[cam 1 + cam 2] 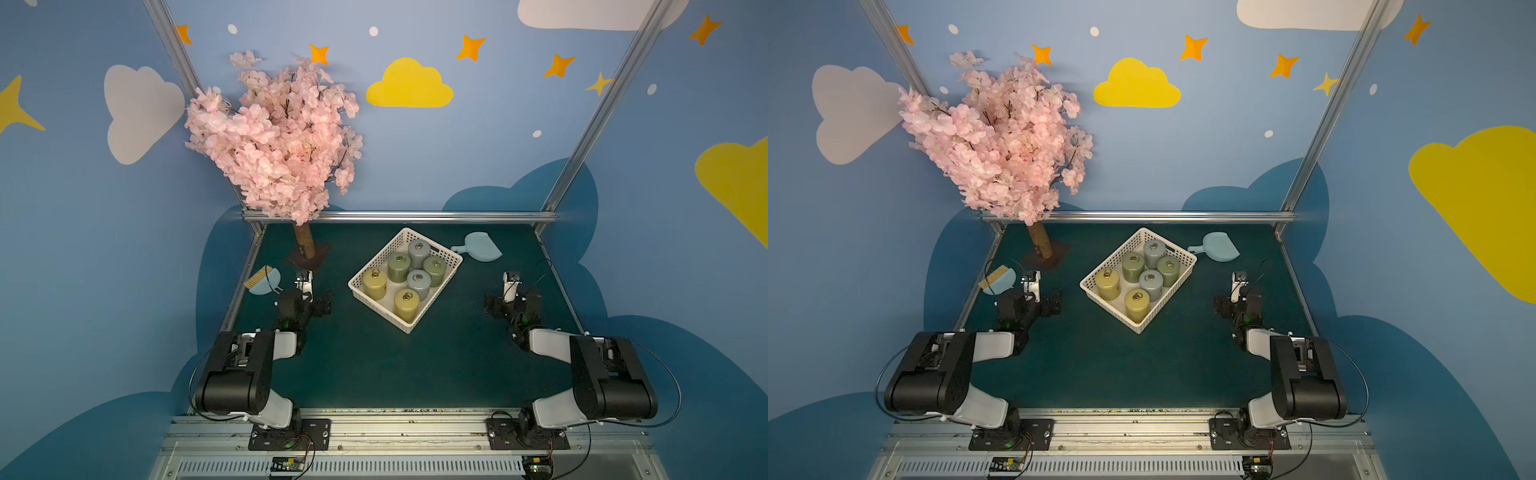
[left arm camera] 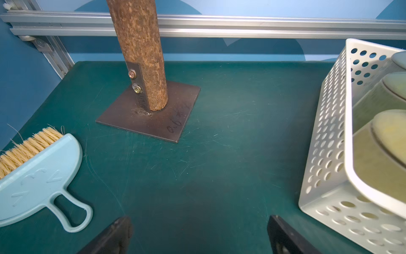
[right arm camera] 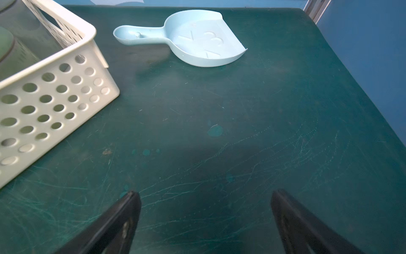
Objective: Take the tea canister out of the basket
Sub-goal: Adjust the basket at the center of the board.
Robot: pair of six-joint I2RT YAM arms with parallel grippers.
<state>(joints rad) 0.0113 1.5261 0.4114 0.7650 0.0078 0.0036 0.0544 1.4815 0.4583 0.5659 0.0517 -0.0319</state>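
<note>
The white perforated basket (image 1: 374, 309) (image 1: 1106, 309) sits askew at the middle of the green table, toward the back. Several tea canisters stand upright in it, yellow-olive (image 1: 406, 305), green (image 1: 399, 267) and grey-blue (image 1: 419, 284), each with a ring on its lid. My left gripper (image 1: 307, 291) (image 2: 200, 220) rests low to the left of the basket, open and empty. The basket wall (image 2: 325, 132) shows beside it in the left wrist view. My right gripper (image 1: 509, 291) (image 3: 206, 193) is low to the right of the basket (image 3: 55, 59), open, with bare table between its fingers.
A pink blossom tree stands at the back left, its trunk (image 1: 305, 245) (image 2: 140, 55) on a metal base plate (image 2: 153, 118). A pale blue brush (image 1: 264, 280) (image 2: 37, 176) lies at the left table edge. A pale blue dustpan (image 1: 482, 247) (image 3: 204, 44) lies behind the basket's right corner.
</note>
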